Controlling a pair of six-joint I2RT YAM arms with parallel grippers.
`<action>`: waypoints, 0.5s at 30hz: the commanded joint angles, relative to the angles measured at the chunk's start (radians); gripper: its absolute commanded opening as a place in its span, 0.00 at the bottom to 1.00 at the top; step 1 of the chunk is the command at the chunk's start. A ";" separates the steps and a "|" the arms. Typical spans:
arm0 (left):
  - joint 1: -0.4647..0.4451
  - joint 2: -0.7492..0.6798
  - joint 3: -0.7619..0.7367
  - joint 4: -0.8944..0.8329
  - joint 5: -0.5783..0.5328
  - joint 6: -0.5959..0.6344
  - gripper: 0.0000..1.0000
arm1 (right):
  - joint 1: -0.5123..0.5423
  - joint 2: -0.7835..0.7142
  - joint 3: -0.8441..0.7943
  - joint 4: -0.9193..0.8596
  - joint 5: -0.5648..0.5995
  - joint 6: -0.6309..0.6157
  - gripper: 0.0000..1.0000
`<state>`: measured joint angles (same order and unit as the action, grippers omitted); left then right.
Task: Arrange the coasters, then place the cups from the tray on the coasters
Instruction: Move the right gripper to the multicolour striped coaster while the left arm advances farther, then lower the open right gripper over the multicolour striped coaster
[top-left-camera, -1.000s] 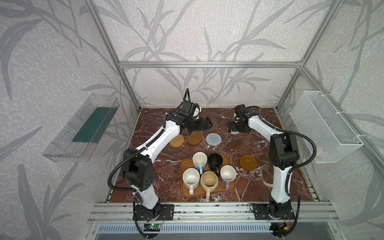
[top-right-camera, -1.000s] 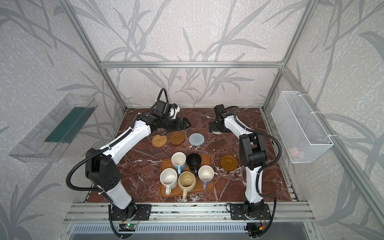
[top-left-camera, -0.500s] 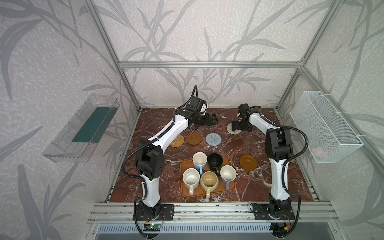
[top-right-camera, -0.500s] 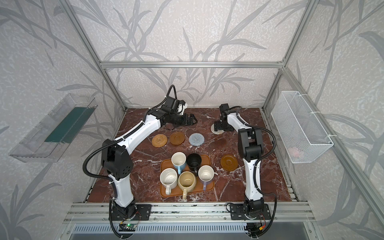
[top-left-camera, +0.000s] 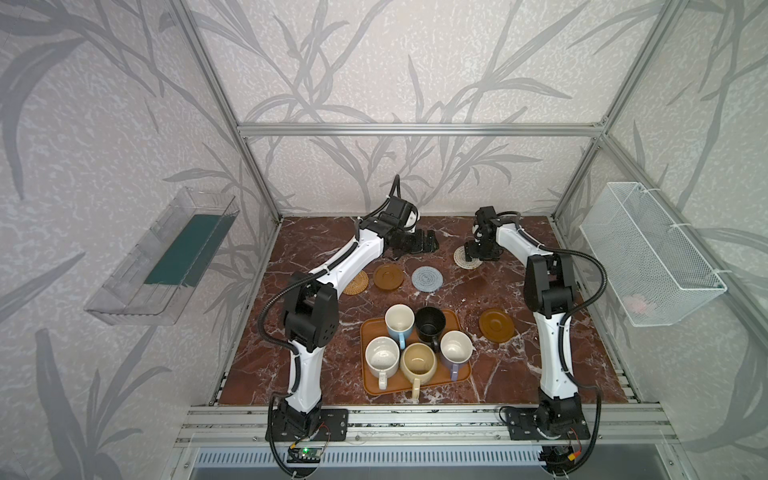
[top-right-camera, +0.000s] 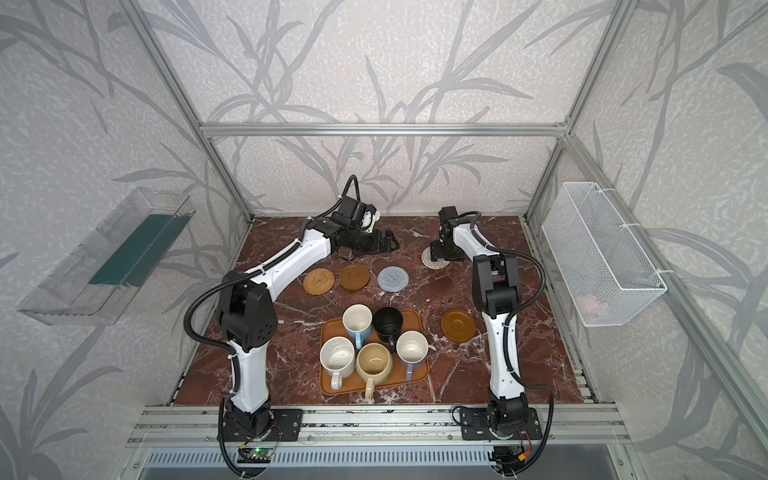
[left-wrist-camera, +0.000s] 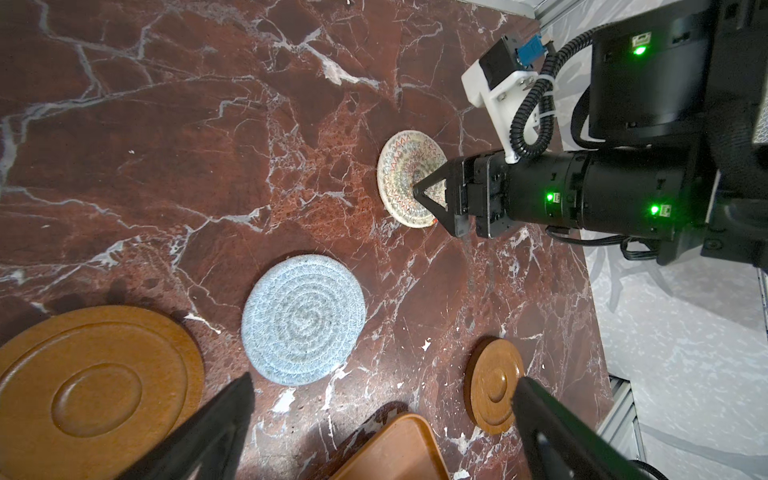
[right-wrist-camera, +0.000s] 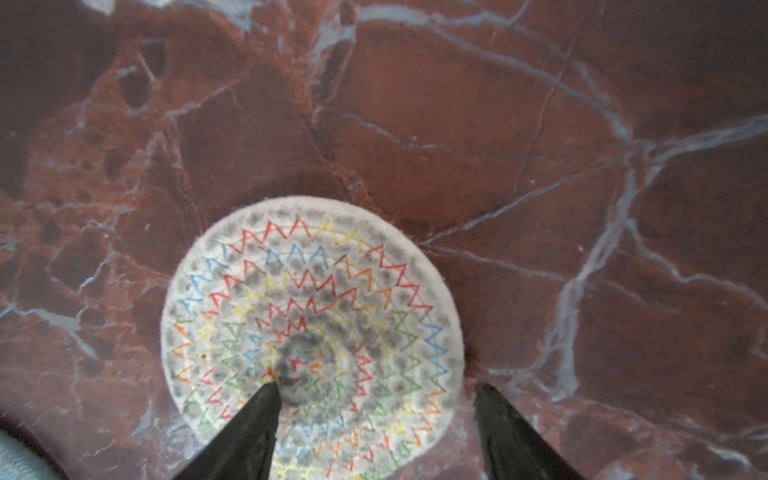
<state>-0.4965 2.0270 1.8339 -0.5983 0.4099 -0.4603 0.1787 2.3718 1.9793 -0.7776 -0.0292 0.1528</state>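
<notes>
Cream rope coaster (right-wrist-camera: 311, 320) under right tool (right-wrist-camera: 374, 399) shows no writing.

Both arms: white link shells, black joint housings, black corrugated cable loops tied on with white zip ties. Left arm (top-left-camera: 353, 262) and right arm (top-left-camera: 548, 291) sit on black base plates bolted to aluminium rail. Right gripper (left-wrist-camera: 432, 195): black triangular fingers, black cylindrical wrist with green LEDs, white printed camera bracket at 12 o'clock carrying a blue connector. Left gripper (left-wrist-camera: 382, 419): same black fingers.
</notes>
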 joint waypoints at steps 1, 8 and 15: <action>-0.008 0.023 0.041 0.003 0.001 -0.008 0.99 | -0.003 0.024 0.049 -0.055 -0.006 -0.027 0.73; -0.014 0.039 0.040 0.007 0.010 -0.012 0.99 | -0.004 0.059 0.102 -0.115 -0.016 -0.063 0.68; -0.039 0.038 0.056 -0.052 -0.071 0.036 0.99 | -0.004 0.047 0.079 -0.153 -0.014 -0.092 0.65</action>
<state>-0.5137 2.0571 1.8500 -0.6056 0.3893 -0.4591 0.1772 2.4084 2.0525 -0.8566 -0.0383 0.0917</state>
